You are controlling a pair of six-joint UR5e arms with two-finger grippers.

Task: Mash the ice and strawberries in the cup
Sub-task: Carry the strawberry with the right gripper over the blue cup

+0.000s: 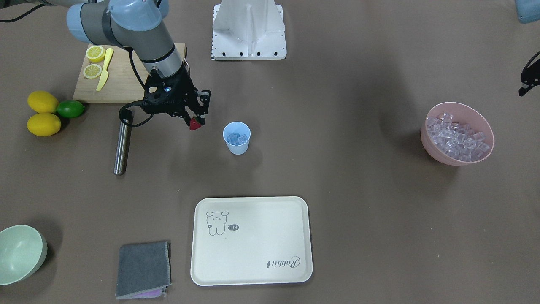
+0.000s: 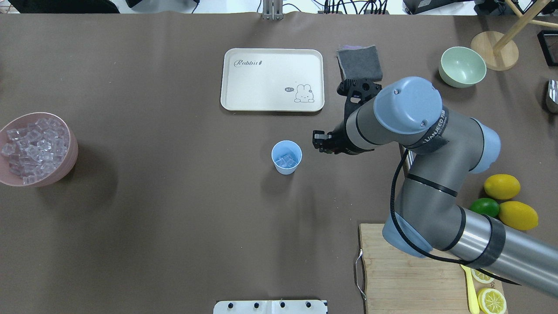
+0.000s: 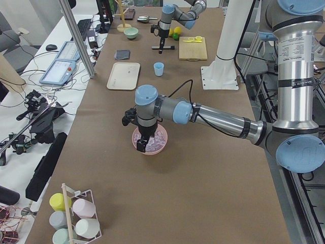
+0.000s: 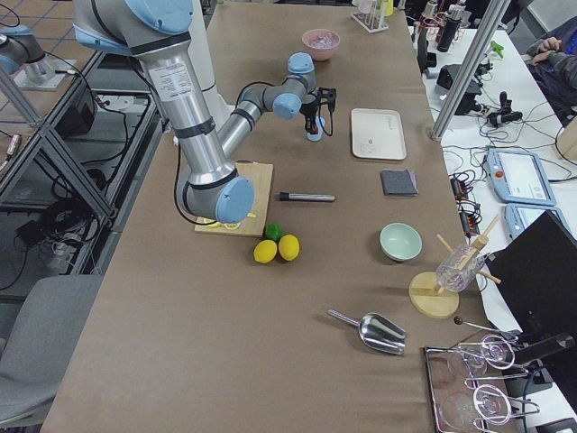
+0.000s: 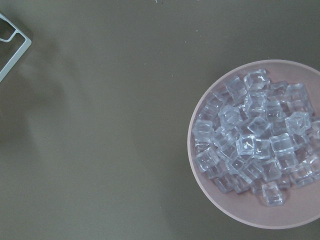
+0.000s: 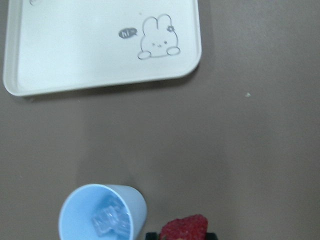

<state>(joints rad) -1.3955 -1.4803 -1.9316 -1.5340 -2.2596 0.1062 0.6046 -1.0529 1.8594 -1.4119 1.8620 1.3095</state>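
Your right gripper (image 1: 195, 121) is pinched tight on the strawberry (image 1: 194, 124), holding it just beside the cup (image 1: 236, 137), off to one side of the rim and not over it. The cup stands upright near the middle of the desk, with a few cubes of ice (image 1: 237, 138) in the bottom. Toward the desk's left end, the pink bowl (image 1: 438, 154) is heaped with more cubes. Your left gripper (image 3: 143, 146) hangs right above it, but you cannot tell whether its jaws are apart or closed.
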